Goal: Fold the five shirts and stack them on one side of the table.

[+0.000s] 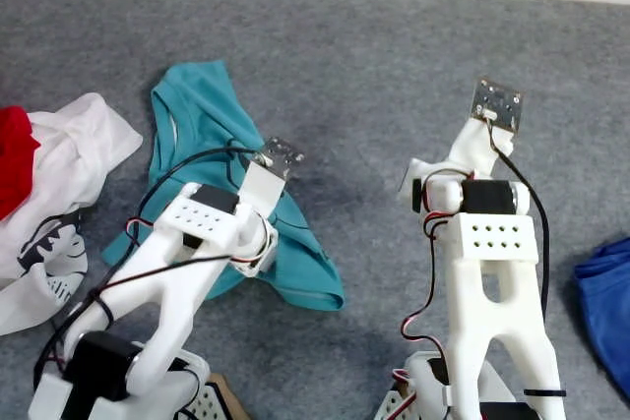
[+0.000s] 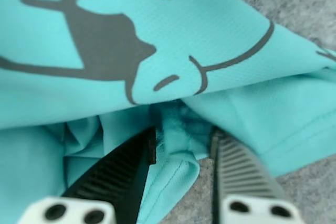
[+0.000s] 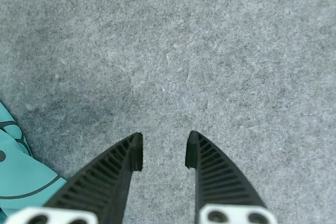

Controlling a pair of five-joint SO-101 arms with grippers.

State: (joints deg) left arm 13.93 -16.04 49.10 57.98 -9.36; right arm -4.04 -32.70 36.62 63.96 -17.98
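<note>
**Left jaws at the teal shirt, right jaws over bare desk**

From above, you see the grey desk [image 1: 374, 56] with four shirts on it. The teal shirt [image 1: 202, 115] lies crumpled, left of the middle. Your left arm [image 1: 212, 228] is bent down over the lower half of it and covers a part of the cloth. At the left edge there is a white shirt [image 1: 84, 135] with a dark print, also crumpled, and a red shirt [image 1: 12, 159] lies on its left side, touching it. A blue shirt [image 1: 608, 302] lies at the right edge, well apart from the others. Your right arm [image 1: 487, 233] stands between the teal shirt and the blue one, and its front end is over bare desk. None of the shirts is folded.

In the left wrist view, the teal shirt [image 2: 220, 40] is very close, with its dark print [image 2: 105, 45] facing the camera. The left jaws stand apart with a narrow gap. Their tips are at a fold of the shirt, and a small bunch of teal cloth sits between them. A strip of the desk [image 2: 310, 3] shows beside the hem.

In the right wrist view, the right jaws are also a little apart and hold nothing. Under them is the grey desk [image 3: 210, 51]. A corner of the teal shirt [image 3: 21, 177] shows at one side, near the jaws but not touching them.
</note>
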